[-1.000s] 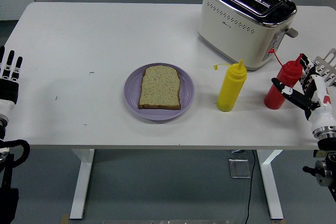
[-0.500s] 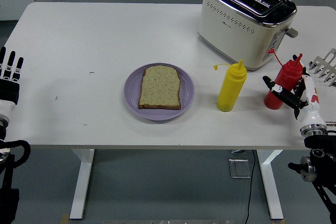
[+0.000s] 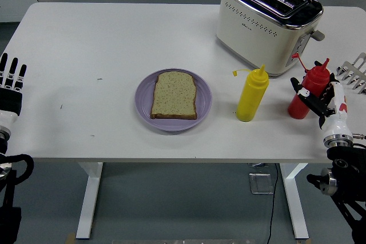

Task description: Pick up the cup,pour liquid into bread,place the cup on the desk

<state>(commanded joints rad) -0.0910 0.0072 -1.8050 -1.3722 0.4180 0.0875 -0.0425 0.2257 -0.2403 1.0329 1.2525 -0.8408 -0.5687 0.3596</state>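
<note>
A single head view looks forward and down from high on the robot's side, taking in nearly the whole white rectangular table [image 3: 114,38], its near edge low in the picture with the legs and grey floor beneath. The cream-and-chrome toaster [image 3: 269,21] sits toward the far right corner. There is no second view to overlap with.

You had bare table [image 3: 103,44] left of the plate [image 3: 143,104]; on the right, yellow bottle [image 3: 251,95], red bottle [image 3: 303,94] and toaster [image 3: 266,22] crowded the way
</note>
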